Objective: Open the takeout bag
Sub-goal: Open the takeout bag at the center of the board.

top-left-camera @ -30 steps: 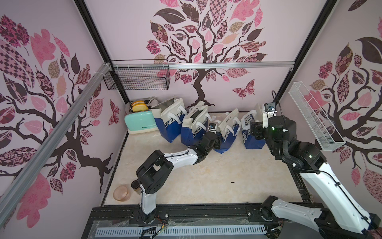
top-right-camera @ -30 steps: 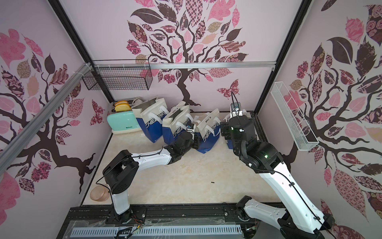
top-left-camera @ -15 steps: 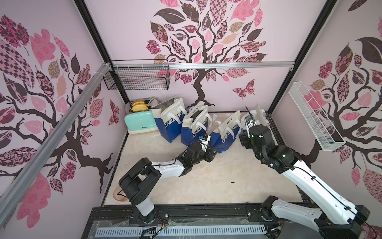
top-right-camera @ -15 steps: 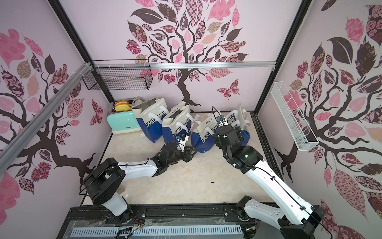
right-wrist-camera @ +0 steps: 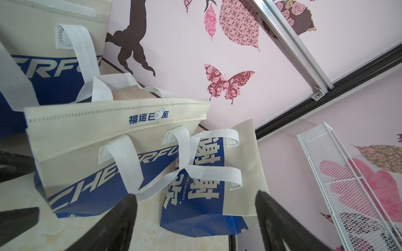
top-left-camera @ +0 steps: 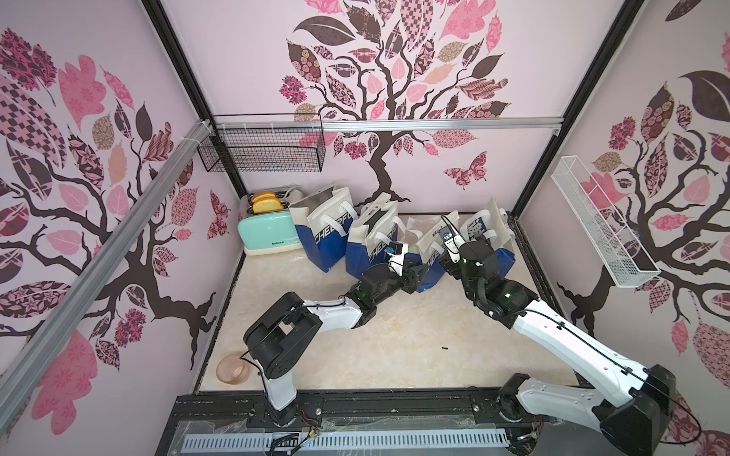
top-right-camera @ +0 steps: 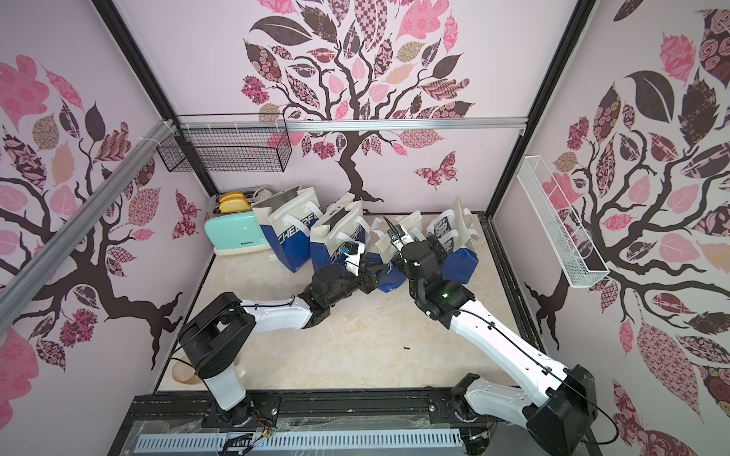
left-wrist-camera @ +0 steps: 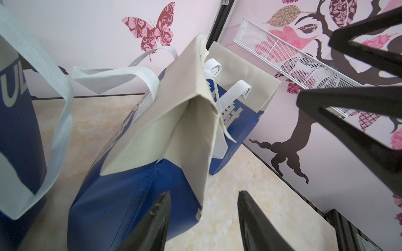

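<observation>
Left gripper (left-wrist-camera: 204, 193) partly open, right gripper (right-wrist-camera: 195, 193) wide, both empty: each should pinch an opposite rim of the bag (right-wrist-camera: 87, 134) between them, then draw apart gently.

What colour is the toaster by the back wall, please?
Mint green; the toaster shows best in a top view.

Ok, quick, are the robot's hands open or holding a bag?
Left gripper: open; an edge of the takeout bag shows between its jaws, not clamped.
Right gripper: open, holding nothing.
</observation>
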Motion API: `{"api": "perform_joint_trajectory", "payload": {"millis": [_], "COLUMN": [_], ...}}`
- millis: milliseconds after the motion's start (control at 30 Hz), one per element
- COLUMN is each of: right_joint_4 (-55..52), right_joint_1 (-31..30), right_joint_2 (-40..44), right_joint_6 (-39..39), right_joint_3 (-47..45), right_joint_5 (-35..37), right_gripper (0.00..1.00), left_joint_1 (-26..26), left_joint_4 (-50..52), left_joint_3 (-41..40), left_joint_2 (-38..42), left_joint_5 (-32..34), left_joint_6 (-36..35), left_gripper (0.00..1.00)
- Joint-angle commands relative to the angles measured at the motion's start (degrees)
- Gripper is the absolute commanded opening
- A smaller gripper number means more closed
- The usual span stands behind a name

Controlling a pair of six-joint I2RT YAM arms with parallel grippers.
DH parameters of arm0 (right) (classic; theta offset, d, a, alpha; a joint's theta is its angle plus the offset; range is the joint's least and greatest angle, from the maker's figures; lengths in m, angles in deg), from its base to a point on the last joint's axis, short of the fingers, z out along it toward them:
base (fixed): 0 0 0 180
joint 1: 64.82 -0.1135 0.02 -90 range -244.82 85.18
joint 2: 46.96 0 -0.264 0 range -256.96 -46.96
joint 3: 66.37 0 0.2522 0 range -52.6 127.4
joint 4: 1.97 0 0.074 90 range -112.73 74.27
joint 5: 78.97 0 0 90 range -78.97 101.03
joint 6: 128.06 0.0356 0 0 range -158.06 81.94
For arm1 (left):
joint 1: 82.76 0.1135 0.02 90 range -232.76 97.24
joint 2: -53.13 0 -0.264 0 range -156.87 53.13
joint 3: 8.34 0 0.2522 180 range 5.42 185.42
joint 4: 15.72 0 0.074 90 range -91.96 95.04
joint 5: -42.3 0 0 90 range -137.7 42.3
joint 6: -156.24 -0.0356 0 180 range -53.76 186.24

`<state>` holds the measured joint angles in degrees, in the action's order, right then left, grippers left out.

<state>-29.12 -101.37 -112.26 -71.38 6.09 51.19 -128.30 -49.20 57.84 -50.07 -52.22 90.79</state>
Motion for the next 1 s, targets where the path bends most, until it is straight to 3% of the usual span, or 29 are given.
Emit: {"api": "perform_joint_trajectory", "payload": {"millis": [0, 133, 267, 600, 967], "right_joint_4": [3.79, 9.26, 17.77, 26.75, 29.23], "right_joint_1": [0.11, 0.22, 1.01, 1.38, 1.4], "right_joint_2": [-0.16, -0.53, -1.84, -11.0, -15.51], "right_joint_6": [-2.52, -8.17, -18.3, -18.87, -20.3], "right_joint_3": [2.69, -0.36, -7.8, -4.04, 0.21], "right_joint_5": [1.23, 0.29, -5.35, -4.79, -5.53], "right_gripper": [0.87, 0.86, 0.87, 0.83, 0.8], "left_joint_1": [-0.18, -0.25, -0.26, -0.28, -0.26], "left_joint_4": [-3.64, -4.23, -6.16, -6.72, -7.49], "left_joint_3": [1.54, 4.14, 6.17, 7.13, 6.28], "left_joint_2": [-2.42, -5.1, -7.7, -8.47, -8.17], "left_joint_5": [4.06, 5.73, 5.85, 5.25, 5.47], "left_joint_6": [0.58, 0.54, 1.52, 1.73, 1.96], "left_gripper": [0.52, 0.49, 0.43, 0.22, 0.1]}}
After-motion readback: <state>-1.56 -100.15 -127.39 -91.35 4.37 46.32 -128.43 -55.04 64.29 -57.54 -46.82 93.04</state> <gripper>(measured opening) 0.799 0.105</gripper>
